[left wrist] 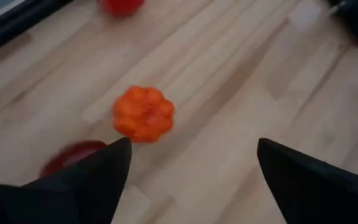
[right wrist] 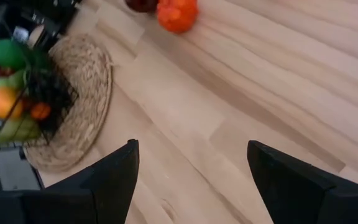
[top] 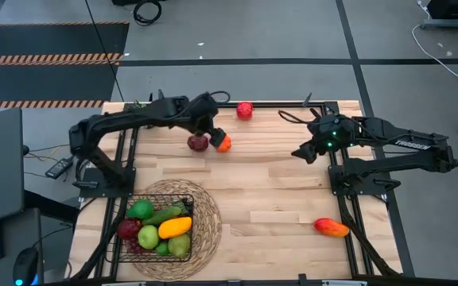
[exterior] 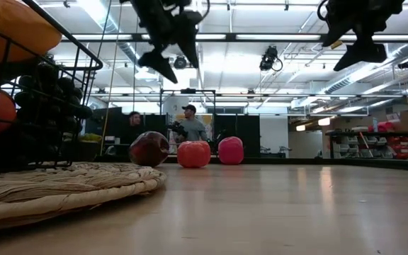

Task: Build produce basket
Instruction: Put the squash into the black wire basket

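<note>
Several pieces of produce are sitting in the black wire basket point(top: 126, 246) at the table's near left corner, on the round straw mat point(top: 207, 230): green limes, a red apple, a yellow squash point(top: 174, 227) and a cucumber among them. Farther back, the left gripper point(top: 215, 135) is hanging above the wood with its fingers point(left wrist: 92, 180) spread apart and nothing between them. The orange point(top: 224, 144) is lying on the table just beside and below that gripper, with a dark red apple point(top: 198, 143) a small gap away to its left. A brighter red fruit point(top: 245, 110) is resting near the table's far edge, a little to the right. The right gripper point(top: 302, 152) is hovering over the right half of the table, jaws wide and empty, well apart from any produce. A mango point(top: 331, 227) is lying alone near the right edge, toward the front.
</note>
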{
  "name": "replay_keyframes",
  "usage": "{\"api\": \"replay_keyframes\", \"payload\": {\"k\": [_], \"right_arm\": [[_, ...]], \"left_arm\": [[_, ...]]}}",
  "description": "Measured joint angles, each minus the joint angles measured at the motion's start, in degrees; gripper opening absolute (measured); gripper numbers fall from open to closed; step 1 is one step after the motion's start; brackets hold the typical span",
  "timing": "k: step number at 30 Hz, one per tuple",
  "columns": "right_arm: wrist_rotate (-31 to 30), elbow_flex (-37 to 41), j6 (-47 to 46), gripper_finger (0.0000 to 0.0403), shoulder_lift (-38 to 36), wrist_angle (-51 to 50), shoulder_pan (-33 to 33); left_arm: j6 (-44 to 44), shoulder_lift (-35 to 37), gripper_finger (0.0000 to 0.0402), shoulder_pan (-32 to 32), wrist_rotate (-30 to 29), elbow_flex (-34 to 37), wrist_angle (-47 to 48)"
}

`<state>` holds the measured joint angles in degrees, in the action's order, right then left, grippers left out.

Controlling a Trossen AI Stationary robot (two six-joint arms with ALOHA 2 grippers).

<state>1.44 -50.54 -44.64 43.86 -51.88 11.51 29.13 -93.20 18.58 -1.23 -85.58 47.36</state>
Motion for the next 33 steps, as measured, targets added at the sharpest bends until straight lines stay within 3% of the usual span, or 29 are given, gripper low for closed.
{"api": "replay_keyframes", "payload": {"k": [4, 12, 23, 33], "right_arm": [[-1.77, 0.00, -4.22, 0.0301, 0.48, 0.00, -0.04], [-1.98, 0.00, -9.74, 0.0301, 2.59, 0.04, -0.28], [-0.92, 0.00, -12.24, 0.0301, 5.38, 1.08, -0.28], [3.07, 0.00, -12.24, 0.0301, 5.66, 1.25, -0.28]], "left_arm": [[-5.77, -2.15, 0.0355, 3.04, 2.20, 0.02, -1.73], [-7.71, -6.43, 0.0355, 4.72, 2.91, 0.02, -9.86], [-8.85, -14.33, 0.0355, 3.29, -7.59, 0.02, -8.56], [-6.19, -18.07, 0.0355, 3.31, -8.40, 0.09, -10.56]]}}
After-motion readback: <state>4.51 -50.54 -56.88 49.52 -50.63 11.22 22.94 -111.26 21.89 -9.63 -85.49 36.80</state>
